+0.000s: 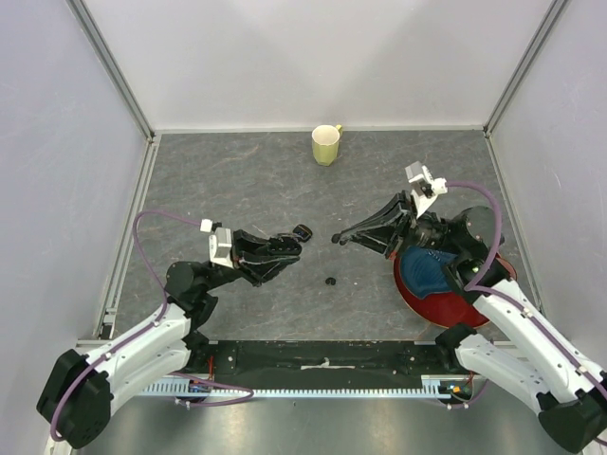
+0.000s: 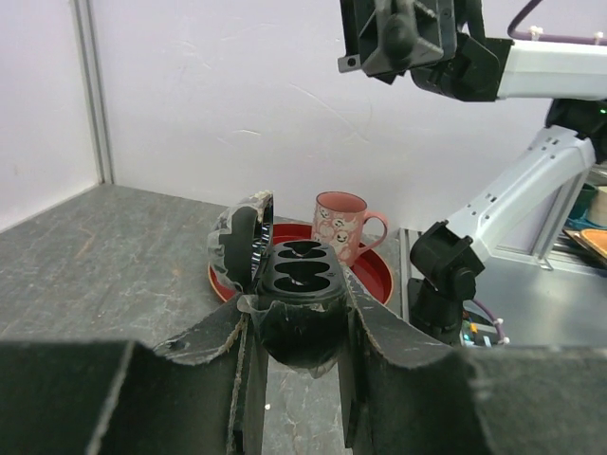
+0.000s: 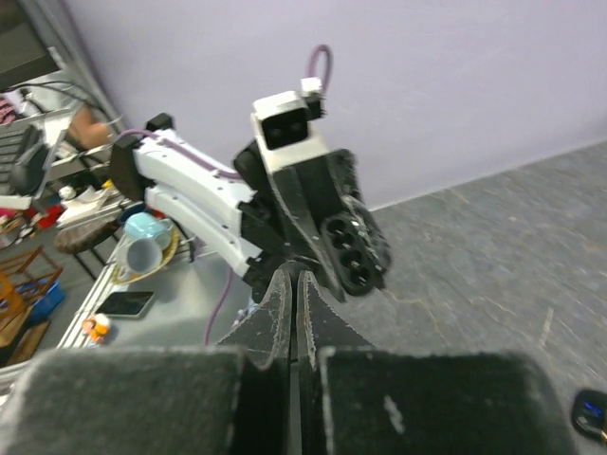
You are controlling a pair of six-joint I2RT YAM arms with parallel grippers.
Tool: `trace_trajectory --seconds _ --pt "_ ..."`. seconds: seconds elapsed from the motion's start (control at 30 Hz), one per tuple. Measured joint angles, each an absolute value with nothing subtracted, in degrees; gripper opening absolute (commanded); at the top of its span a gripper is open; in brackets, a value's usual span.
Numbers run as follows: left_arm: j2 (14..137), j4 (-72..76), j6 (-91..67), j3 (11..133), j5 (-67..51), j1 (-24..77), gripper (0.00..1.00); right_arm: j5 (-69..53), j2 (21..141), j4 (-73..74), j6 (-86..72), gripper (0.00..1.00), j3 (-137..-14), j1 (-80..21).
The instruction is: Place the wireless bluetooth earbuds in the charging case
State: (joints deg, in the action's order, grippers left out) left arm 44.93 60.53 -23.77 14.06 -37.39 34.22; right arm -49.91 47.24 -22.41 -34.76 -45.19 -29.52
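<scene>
My left gripper [image 1: 287,248] is shut on the charging case [image 2: 302,284], a glossy black pod held off the table with its lid [image 2: 239,245] hinged open to the left and its dark slots facing up. The case also shows in the right wrist view [image 3: 356,242]. My right gripper [image 1: 338,239] hangs a short way to the right of the case with its jaws pressed together. I cannot make out anything between its fingertips [image 3: 285,284]. One tiny black earbud [image 1: 330,281] lies on the grey table, nearer than both grippers.
A yellow-green mug [image 1: 325,144] stands at the back by the far wall. Under the right arm sits a red plate [image 1: 446,305] carrying a blue dish [image 1: 427,268] and a pink mug [image 2: 340,223]. A small black piece [image 3: 590,414] lies on the table.
</scene>
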Motion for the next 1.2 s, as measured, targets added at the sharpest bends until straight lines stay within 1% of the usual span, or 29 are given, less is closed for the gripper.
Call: trace_trajectory --seconds 0.27,0.7,1.2 --pt "48.9 65.8 -27.3 15.0 -40.9 34.3 0.02 -49.5 52.1 -23.0 -31.3 0.0 -47.8 -37.4" --pt "51.2 71.0 -30.7 17.3 -45.6 34.3 0.02 -46.5 55.6 -22.2 -27.5 0.0 -48.2 -41.2" --pt "52.9 72.7 -32.6 18.3 -46.9 34.3 0.02 -44.5 59.0 -22.0 -24.3 0.0 -49.9 -44.4"
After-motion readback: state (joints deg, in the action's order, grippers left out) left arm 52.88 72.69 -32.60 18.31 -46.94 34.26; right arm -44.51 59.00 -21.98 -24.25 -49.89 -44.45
